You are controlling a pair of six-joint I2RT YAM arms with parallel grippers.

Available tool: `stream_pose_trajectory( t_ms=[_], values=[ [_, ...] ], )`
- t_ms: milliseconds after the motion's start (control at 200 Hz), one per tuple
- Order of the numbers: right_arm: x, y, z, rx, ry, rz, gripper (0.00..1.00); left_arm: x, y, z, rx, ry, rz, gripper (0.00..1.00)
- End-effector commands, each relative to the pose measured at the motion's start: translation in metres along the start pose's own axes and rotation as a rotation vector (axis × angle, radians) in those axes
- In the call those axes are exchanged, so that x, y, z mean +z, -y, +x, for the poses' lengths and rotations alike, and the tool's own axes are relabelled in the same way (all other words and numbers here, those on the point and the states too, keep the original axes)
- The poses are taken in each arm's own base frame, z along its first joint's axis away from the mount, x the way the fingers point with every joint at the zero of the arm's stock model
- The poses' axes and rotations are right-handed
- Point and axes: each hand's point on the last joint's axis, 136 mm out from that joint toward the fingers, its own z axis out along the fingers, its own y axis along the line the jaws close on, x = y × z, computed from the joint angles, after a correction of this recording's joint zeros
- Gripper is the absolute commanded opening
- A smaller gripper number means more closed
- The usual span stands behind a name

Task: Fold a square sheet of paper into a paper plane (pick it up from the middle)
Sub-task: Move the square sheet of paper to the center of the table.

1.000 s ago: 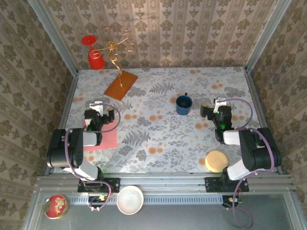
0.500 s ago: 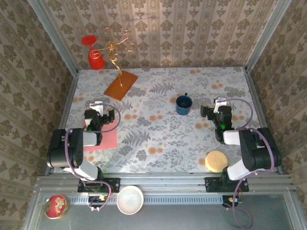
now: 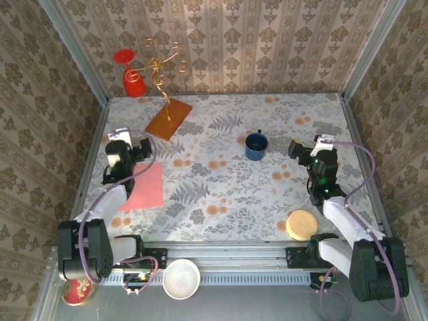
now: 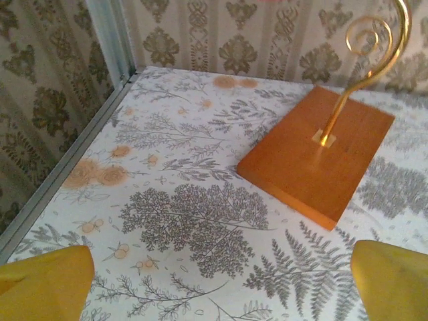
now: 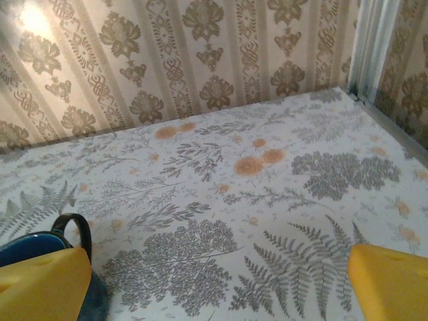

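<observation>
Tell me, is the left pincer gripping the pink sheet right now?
No, the sheet of paper lies flat on the table, and the left pincer stands open with nothing between its fingers.

Matt pink sheet of paper [image 3: 146, 188], smooth varnished wooden board [image 4: 301, 170], glossy blue mug [image 3: 256, 145].

Open tabletop [image 3: 221, 187] ran through the middle. A blue mug [image 3: 256, 145] stood in the way far-centre, the orange-brown board [image 3: 168, 118] with its tall gold wire [image 3: 158, 72] blocked far-left, and a wooden disc [image 3: 301, 224] sat near-right.
</observation>
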Motion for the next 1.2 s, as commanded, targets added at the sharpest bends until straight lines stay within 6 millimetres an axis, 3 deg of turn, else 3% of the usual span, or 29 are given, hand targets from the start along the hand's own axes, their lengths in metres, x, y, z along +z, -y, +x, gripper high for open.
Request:
stream_pose_trajectory(
  t_ms=[0,125,300,455,725,990,1195],
  values=[
    [-0.011,0.011,0.013,0.154,-0.129,0.078,1.00,-0.017,-0.008,0.030,-0.180,-0.219,-0.070,1.00],
    [-0.016,0.013,0.017,0.281,-0.232,0.136,1.00,-0.030,-0.010,0.050,-0.305,-0.325,-0.061,1.00],
    [0.002,-0.015,0.032,0.314,-0.433,0.060,1.00,-0.033,-0.019,0.093,-0.529,-0.469,-0.016,0.97],
    [0.015,-0.046,0.047,0.373,-0.582,-0.053,1.00,-0.029,-0.020,0.123,-0.548,-0.586,-0.016,0.93],
    [0.007,-0.064,0.075,0.431,-0.729,-0.075,1.00,-0.026,-0.007,0.160,-0.549,-0.767,-0.002,0.84],
    [-0.020,-0.092,0.104,0.324,-0.851,-0.077,1.00,-0.034,0.030,0.194,-0.488,-0.930,0.017,0.83],
    [-0.037,-0.124,0.117,0.272,-0.883,-0.095,0.99,-0.051,0.095,0.215,-0.463,-1.034,0.072,0.80]
  ],
)
